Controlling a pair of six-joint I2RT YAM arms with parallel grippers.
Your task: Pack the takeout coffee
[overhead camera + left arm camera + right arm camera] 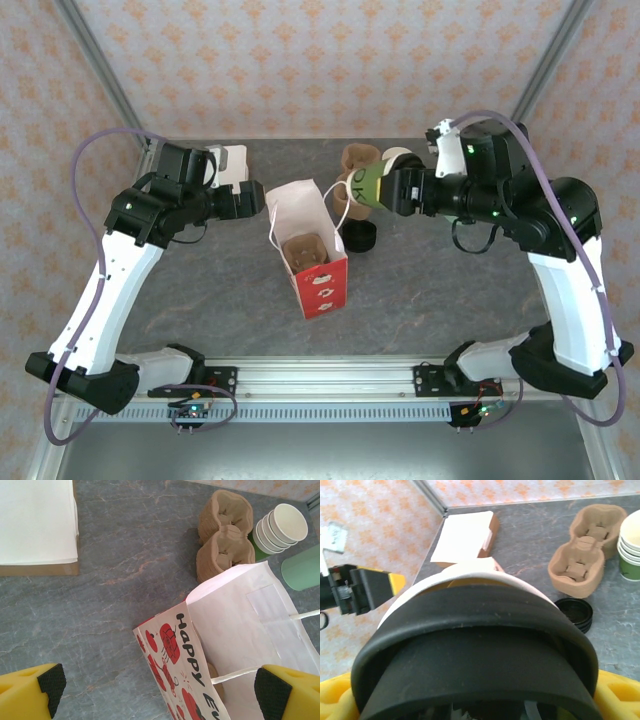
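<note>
Top external view: takeout coffee [362, 187] is gripped by the right claw [388, 189], raised just right of the open paper bag [312, 262]. Left claw [250, 201] is spread, empty. Cup is judged light and crushable; the sidewall below the lid is best gripped.

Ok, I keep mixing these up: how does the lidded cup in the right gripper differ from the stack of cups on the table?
The takeout coffee wears a black lid; the stack of cups has none, so cream insides show. The takeout coffee is one cup, held off the table by the right gripper; the stack is several nested, standing on it. Both are dark green outside.
</note>
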